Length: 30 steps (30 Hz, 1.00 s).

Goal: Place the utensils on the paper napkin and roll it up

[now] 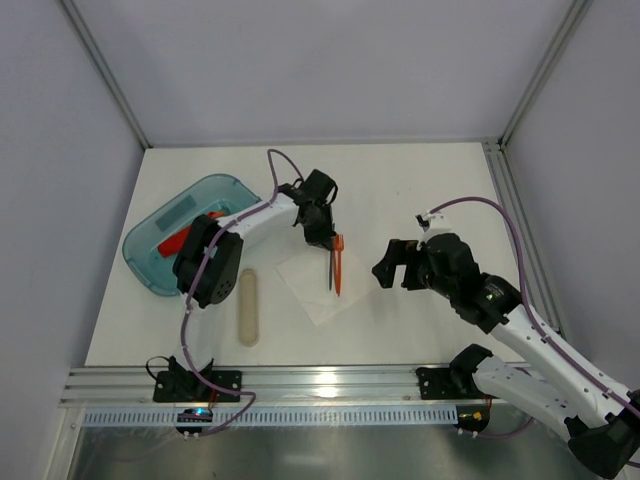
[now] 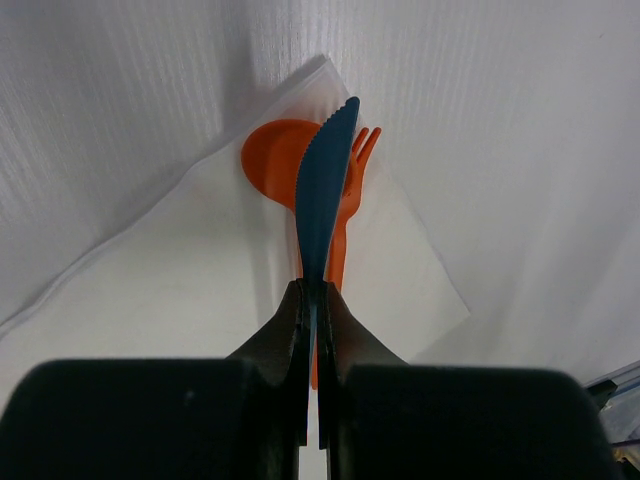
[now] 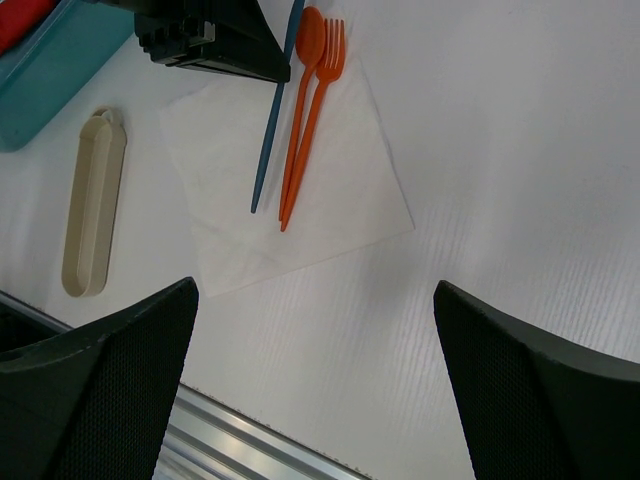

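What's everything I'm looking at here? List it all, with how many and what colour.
paper napkin: one, white, flat mid-table.
spoon: one, orange, lying on the napkin.
fork: one, orange, alongside the spoon.
knife: one, dark blue, over the napkin beside the orange pair.
tray: one, teal, at the table's left.
red item: one, inside the tray.
case: one, beige, between tray and napkin.
table: one, white.
left gripper: black, shut on the knife.
right gripper: black, open, holding nothing.

White table [image 1: 420,190] — pale grey walls [image 1: 300,60] on three sides, aluminium rail [image 1: 330,382] along near edge.
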Each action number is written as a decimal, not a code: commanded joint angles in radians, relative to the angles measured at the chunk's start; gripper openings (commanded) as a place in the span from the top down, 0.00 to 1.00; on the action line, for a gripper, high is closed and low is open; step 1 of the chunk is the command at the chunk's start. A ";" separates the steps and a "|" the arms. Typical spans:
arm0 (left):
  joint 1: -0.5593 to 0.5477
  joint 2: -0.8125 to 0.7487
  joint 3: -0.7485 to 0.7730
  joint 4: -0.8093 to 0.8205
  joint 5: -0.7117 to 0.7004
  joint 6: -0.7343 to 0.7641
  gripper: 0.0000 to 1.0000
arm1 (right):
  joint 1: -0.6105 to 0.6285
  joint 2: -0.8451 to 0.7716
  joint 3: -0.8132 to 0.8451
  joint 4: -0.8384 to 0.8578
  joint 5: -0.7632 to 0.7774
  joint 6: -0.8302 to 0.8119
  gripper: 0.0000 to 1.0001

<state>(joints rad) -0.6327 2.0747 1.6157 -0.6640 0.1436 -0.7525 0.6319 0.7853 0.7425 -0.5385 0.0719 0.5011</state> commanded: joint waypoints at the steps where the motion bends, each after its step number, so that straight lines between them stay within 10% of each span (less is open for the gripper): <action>1: 0.002 0.010 -0.007 0.037 0.007 -0.001 1.00 | -0.003 -0.009 0.032 0.029 0.022 -0.012 0.00; 30: 0.010 -0.171 -0.028 0.014 0.011 0.057 0.69 | 0.020 0.179 -0.022 0.236 -0.141 -0.200 0.10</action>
<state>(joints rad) -0.6384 2.0338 1.5738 -0.6449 0.1505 -0.7364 0.6353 0.9157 0.7364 -0.4229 -0.0391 0.4091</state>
